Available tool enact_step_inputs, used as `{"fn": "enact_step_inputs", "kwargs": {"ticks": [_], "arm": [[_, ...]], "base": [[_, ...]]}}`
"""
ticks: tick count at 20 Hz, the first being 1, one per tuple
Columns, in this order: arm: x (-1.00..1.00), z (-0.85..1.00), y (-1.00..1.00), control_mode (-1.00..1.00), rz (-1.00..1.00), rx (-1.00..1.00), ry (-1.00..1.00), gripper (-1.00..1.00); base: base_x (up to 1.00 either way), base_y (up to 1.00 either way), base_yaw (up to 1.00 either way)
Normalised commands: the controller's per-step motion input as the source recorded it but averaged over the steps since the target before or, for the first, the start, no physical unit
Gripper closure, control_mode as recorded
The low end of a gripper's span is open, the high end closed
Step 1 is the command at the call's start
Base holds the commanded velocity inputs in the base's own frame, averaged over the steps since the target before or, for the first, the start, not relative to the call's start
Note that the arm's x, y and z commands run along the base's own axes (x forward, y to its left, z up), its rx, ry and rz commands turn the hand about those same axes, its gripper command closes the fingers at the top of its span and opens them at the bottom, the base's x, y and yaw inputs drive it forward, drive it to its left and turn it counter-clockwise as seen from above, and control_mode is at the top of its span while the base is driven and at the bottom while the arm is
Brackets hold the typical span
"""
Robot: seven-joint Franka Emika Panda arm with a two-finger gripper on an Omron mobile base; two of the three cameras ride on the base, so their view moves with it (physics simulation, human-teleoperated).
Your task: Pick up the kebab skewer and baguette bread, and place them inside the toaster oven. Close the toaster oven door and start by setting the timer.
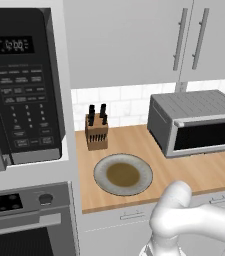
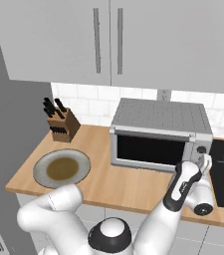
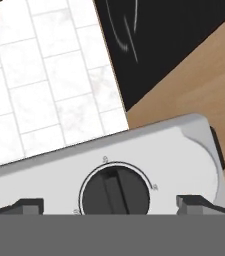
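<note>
Fingers [image 3: 26, 205] of my gripper [image 3: 114, 205] stand wide apart, straddling the black round timer knob [image 3: 115, 192] on the boxy grey metal toaster oven [image 2: 158, 132]; door shut.

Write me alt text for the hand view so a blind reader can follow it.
The open end effector faces a dark round dial on the grey toaster oven, one fingertip on each side. Behind are white wall tiles, a black cooktop and wooden counter.
</note>
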Motion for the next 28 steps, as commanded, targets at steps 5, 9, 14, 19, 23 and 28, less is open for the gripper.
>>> {"fn": "enact_step_inputs", "kwargs": {"ticks": [5, 9, 14, 19, 23, 28], "arm": [[0.07, -0.25, -0.14, -1.00, -0.04, 0.00, 0.00, -1.00], [0.04, -0.12, -0.04, -1.00, -0.03, 0.00, -0.01, -1.00], [0.02, -0.08, 0.00, -1.00, -0.02, 0.00, -0.01, -1.00], [0.12, -0.01, 0.00, -1.00, -0.01, 0.00, -0.03, 1.00], [0.18, 0.00, 0.00, -1.00, 0.00, 0.00, -0.04, 1.00], [0.01, -0.02, 0.00, -1.00, -0.01, 0.00, -0.06, 1.00]], "base": [[0.00, 0.00, 0.00], [0.00, 0.00, 0.00], [0.00, 0.00, 0.00], [0.00, 0.00, 0.00], [0.00, 0.00, 0.00], [0.00, 0.00, 0.00]]}}
